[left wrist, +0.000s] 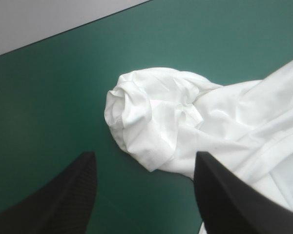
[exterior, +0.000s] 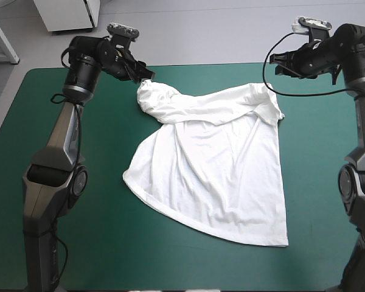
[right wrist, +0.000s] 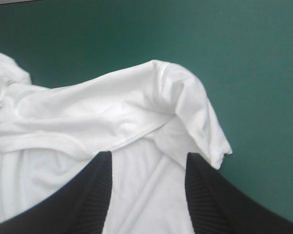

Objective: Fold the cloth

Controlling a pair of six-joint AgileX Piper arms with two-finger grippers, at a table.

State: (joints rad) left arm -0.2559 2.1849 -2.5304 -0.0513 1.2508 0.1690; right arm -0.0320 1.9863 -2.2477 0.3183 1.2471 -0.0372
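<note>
White short-sleeved fabric T-shirt (exterior: 213, 170) spread on teal-green counter (exterior: 170, 261), centre-right. Long axis far-to-near, hem toward near edge. Left gripper (left wrist: 144, 161) fingers apart over bunched far-left sleeve. Right gripper (right wrist: 148, 156) fingers apart over far-right sleeve.

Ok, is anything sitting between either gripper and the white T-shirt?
Nothing visible. The left gripper and right gripper, both open, hover at the far corners of the white short-sleeved T-shirt, with only teal-green table cover around it.
</note>
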